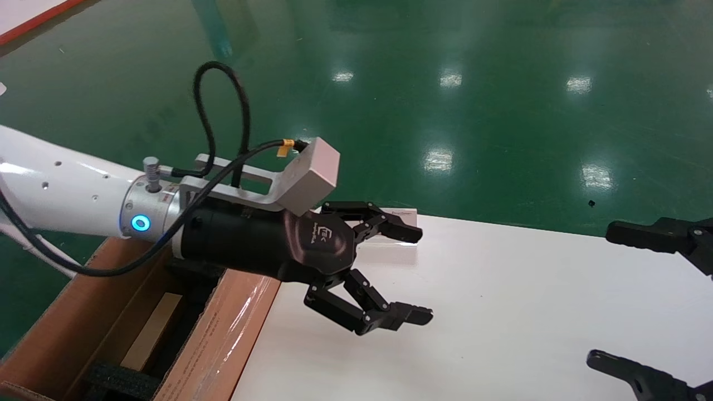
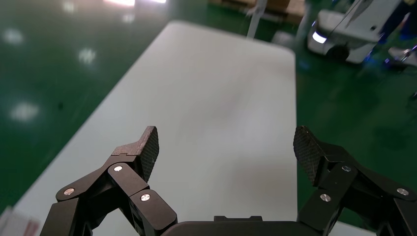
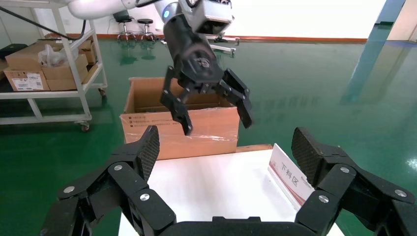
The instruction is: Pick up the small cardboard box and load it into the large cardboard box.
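Left gripper (image 1: 415, 275): fingers spread wide and holding nothing, hanging above the white table (image 1: 501, 312) just past the table's edge nearest the carton.

Left gripper, own wrist view (image 2: 226, 150): both textured pads apart, only bare tabletop (image 2: 211, 98) between and beyond them.

Left gripper, from the right wrist view (image 3: 216, 110): it hangs over the carton's near wall, fingertips pointing down, nothing clamped.

Large cardboard box (image 1: 217, 345): behind and below the left gripper's wrist, standing against the table's end; its taped flap (image 3: 196, 129) faces the table and black foam lining (image 1: 120, 381) shows inside.

Small cardboard box: a pale flat slab (image 1: 151, 331) lies down inside the carton, behind the left gripper; it may be the small box, though only a narrow strip of it shows.

Sign card (image 3: 290, 176): white with a red edge, standing at the table's far edge, just beyond the left gripper's upper finger in the head view (image 1: 402, 213).

Right gripper (image 1: 599, 295): fingers apart and empty, over the opposite end of the table, well apart from the left gripper.

Surroundings: green floor (image 1: 501, 100) around the table; a shelf trolley with cartons (image 3: 39, 69) stands beyond the large box.
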`<action>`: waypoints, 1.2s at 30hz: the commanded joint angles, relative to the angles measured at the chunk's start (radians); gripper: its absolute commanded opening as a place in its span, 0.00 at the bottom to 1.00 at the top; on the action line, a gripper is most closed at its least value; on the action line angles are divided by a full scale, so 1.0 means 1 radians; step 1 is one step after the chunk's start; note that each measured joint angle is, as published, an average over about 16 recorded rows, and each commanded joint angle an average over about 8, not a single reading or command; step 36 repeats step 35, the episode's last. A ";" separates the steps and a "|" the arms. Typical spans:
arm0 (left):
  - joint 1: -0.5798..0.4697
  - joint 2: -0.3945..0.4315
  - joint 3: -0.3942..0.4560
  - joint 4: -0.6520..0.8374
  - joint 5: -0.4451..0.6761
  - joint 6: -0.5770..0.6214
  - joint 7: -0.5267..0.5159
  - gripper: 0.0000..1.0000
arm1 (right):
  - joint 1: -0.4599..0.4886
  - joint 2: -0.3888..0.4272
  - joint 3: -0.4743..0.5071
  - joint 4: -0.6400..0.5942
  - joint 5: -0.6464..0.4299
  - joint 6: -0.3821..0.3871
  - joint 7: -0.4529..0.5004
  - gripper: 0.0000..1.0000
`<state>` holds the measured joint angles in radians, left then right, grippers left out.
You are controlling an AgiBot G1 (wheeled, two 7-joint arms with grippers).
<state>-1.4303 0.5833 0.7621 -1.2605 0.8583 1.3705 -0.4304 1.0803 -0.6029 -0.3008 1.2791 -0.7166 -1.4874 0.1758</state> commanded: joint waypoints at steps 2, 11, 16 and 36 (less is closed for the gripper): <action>0.072 0.006 -0.097 -0.005 -0.026 0.025 0.049 1.00 | 0.000 0.000 0.000 0.000 0.000 0.000 0.000 1.00; 0.286 0.022 -0.388 -0.019 -0.103 0.101 0.195 1.00 | 0.000 0.000 -0.001 0.000 0.000 0.000 0.000 1.00; 0.376 0.029 -0.509 -0.024 -0.134 0.131 0.251 1.00 | 0.000 0.000 -0.001 0.000 0.001 0.000 0.000 1.00; 0.376 0.030 -0.509 -0.025 -0.136 0.132 0.250 1.00 | 0.000 0.000 -0.001 0.000 0.001 0.001 0.000 1.00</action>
